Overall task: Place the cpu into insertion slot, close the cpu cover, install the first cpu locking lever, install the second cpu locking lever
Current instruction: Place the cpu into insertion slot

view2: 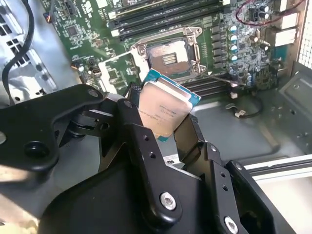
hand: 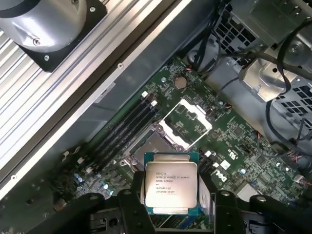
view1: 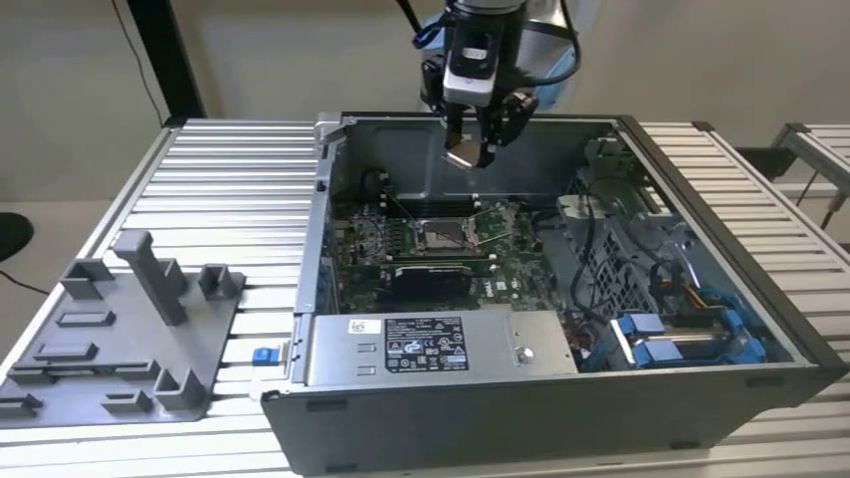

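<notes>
My gripper (view1: 473,149) hangs above the open grey computer case (view1: 743,398), near its back wall, shut on the cpu (view1: 465,156). In both wrist views the black fingers (hand: 136,197) clamp two opposite edges of the silver-faced chip (hand: 170,185) (view2: 163,109), which is held tilted. The insertion slot (view1: 439,234) (view2: 168,58) (hand: 156,146) lies bare on the green motherboard below, apart from the chip. The cpu cover (hand: 200,113) stands swung up beside the socket. A thin locking lever (view2: 222,78) sticks out at the socket's side.
Black memory slots (hand: 122,131) flank the socket. A power supply (view1: 425,344) fills the case's front, and a drive cage with blue parts (view1: 678,339) and cables sits on the exterior view's right. A grey parts fixture (view1: 119,339) lies on the slatted table at the left.
</notes>
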You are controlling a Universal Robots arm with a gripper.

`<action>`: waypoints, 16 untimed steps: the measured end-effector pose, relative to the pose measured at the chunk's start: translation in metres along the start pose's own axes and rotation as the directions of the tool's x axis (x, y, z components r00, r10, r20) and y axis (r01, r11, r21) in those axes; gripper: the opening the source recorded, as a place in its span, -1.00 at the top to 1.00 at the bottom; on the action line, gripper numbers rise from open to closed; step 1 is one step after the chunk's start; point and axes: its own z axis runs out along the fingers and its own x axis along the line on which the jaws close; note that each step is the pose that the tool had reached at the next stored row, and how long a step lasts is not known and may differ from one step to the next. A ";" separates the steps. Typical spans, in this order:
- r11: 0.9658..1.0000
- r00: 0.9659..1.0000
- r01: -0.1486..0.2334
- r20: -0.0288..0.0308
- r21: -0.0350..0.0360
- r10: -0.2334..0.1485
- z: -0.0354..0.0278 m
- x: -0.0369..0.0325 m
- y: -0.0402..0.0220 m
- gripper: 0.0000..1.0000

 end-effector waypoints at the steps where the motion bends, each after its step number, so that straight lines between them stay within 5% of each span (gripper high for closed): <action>1: 1.000 1.000 -0.012 0.001 0.000 0.012 0.0002 0.0001 -0.0001 1.00; 16: 0.990 0.990 -0.144 0.010 -0.001 0.144 0.0013 0.0009 -0.0012 1.00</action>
